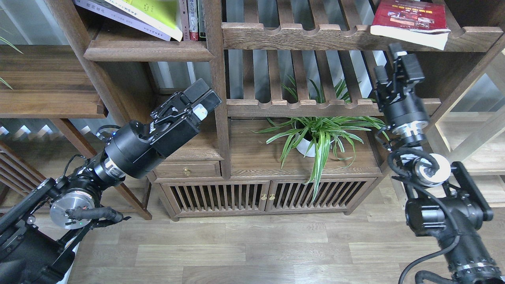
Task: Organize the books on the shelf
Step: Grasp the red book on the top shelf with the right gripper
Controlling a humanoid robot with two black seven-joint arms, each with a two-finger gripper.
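1. Dark brown wooden bookcase [216, 118] fills the upper frame. Its solid plank shelf [148, 50], with a thick rounded lip, sits at 11 o'clock.
2. Slatted rack [335, 35] with a scalloped rail runs from 12 to 2 o'clock. A second rack like it sits below.
3. My left arm comes in from 8 o'clock. Left gripper [197, 100] hangs in front of the bookcase post, below the plank shelf and clear of it. Jaws are wide open with nothing between them.
4. My right arm comes in from 4 o'clock. Right gripper [390, 65] points up at 2 o'clock, just under the dark red book and not touching it. Jaws slightly apart, empty.
5. Yellow-green book [152, 12] lies tilted on the plank shelf at 11 o'clock, on top of the pale lavender book [118, 16]. Both lean toward the slim upright books [192, 19] at their right.
6. Dark red book [412, 21] lies flat on the upper slatted rack at 1 o'clock, its page edge overhanging the rail.
7. Potted spider plant [315, 138] stands on the cabinet top near centre, between the two grippers.
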